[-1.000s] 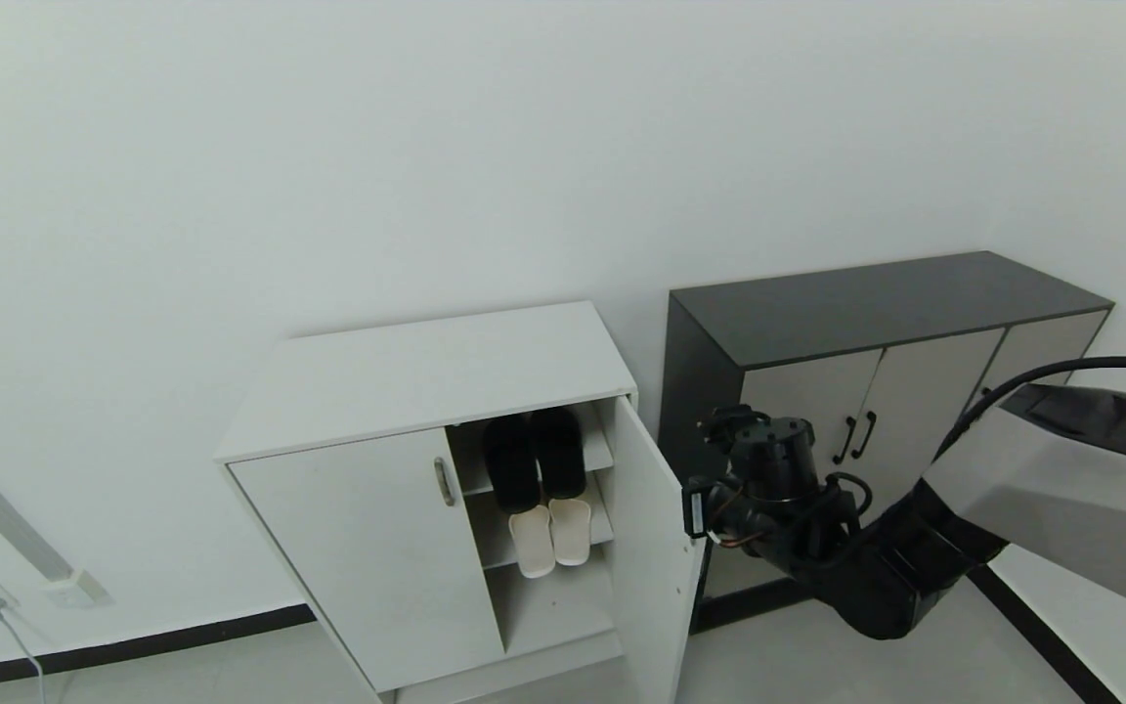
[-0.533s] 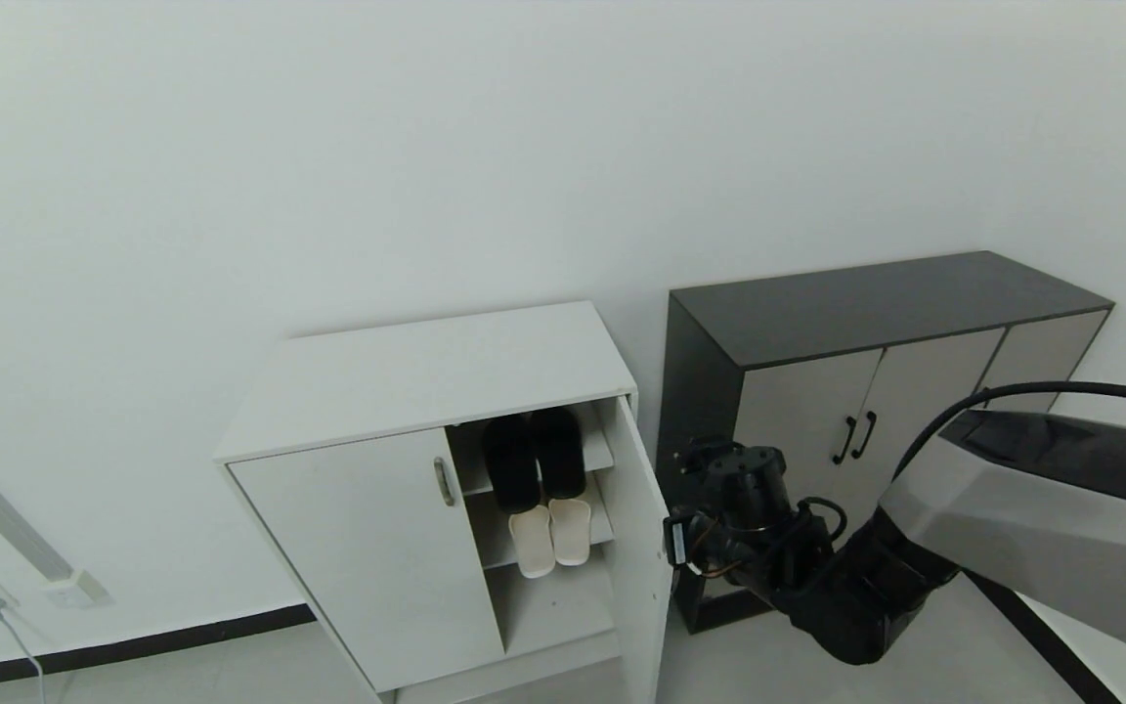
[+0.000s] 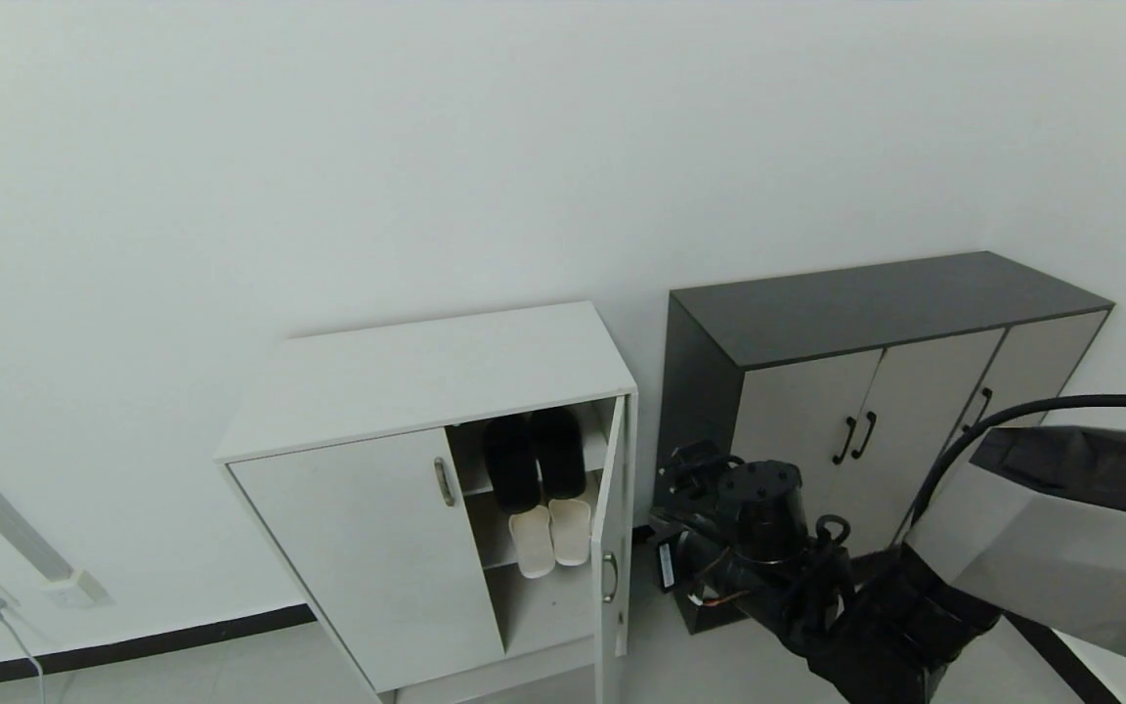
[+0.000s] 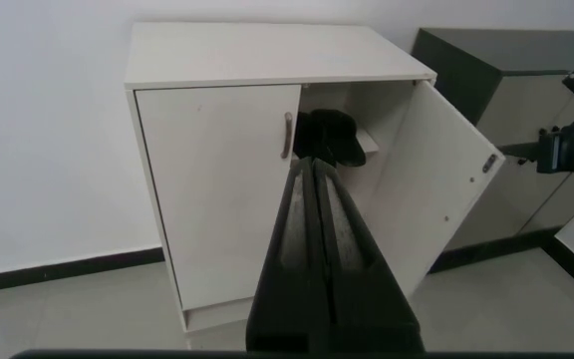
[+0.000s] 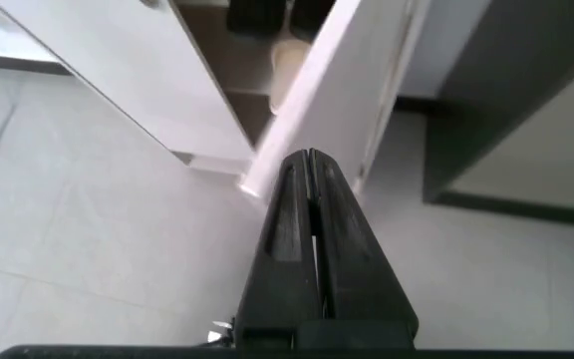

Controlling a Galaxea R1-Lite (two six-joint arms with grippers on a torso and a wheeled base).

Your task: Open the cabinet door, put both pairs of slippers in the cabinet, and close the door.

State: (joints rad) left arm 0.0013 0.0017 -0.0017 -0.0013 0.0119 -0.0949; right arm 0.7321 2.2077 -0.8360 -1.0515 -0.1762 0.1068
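White door [image 5: 337,90] just ahead of the right gripper [image 5: 312,158], its jaws pressed together; left gripper [image 4: 313,165], likewise together, faces black slippers [image 4: 332,140]; head view adds cream slippers [image 3: 550,533].

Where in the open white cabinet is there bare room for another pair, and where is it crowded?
Bare: the lowest shelf, under the white slippers, beside the half-open door. Crowded: the top shelf, with the black slippers, and the middle shelf.

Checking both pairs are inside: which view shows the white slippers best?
Head view: the white slippers sit side by side, below the black slippers. The right wrist view catches a pale sliver past the door; in the left wrist view the left gripper blocks that shelf.
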